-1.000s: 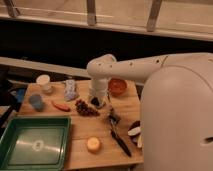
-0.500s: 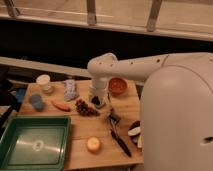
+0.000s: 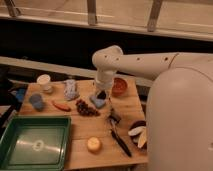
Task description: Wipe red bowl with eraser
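Observation:
The red bowl [image 3: 119,86] sits on the wooden table [image 3: 80,132], behind and to the right of the arm's tip. My gripper [image 3: 101,95] points straight down just left of the bowl, over a light blue spongy block [image 3: 97,102]. It is shut, and its own black fingers show at its tip. The gripper stands well above the tabletop and does not touch the bowl.
A green tray [image 3: 35,142] fills the front left. Dark grapes [image 3: 86,108], a red pepper [image 3: 61,106], a white cup [image 3: 44,81], a blue cup [image 3: 36,100], a black-handled utensil [image 3: 119,135], a dark bowl of pale slices [image 3: 137,132] and a yellow round thing [image 3: 93,144] are spread around.
The arm and gripper have moved a little up and to the right; nothing on the table has moved.

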`<state>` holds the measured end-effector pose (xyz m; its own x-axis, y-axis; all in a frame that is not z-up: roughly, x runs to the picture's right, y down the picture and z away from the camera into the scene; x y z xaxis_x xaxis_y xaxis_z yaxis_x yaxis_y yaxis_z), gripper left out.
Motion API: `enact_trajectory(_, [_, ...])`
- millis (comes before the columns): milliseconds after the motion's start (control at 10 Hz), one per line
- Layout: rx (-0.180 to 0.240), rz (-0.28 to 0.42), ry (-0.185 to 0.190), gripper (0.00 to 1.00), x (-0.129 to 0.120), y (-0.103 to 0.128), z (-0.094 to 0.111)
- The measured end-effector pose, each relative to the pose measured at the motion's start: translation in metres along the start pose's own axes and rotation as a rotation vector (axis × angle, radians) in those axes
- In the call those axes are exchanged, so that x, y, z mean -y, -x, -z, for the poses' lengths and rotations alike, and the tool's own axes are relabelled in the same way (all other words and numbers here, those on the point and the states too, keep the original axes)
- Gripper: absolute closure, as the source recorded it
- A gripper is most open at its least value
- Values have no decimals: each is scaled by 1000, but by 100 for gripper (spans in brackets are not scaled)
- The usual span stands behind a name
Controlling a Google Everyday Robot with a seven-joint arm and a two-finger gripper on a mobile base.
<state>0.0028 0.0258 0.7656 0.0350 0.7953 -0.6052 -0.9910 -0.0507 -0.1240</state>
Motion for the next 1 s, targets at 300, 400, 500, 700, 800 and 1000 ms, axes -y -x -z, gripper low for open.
enact_trajectory(300, [-31, 51, -28, 100, 27, 1, 9])
enact_trajectory(400, [-32, 49, -29, 100, 28, 1, 9])
enact_trajectory(500, [-32, 55, -26, 100, 24, 1, 9])
enact_trajectory(700, [-31, 49, -27, 100, 27, 2, 9])
enact_trajectory(800, [-44, 46, -38, 100, 27, 2, 6])
enact_trajectory(1000, [-71, 9, -59, 100, 43, 10, 1])
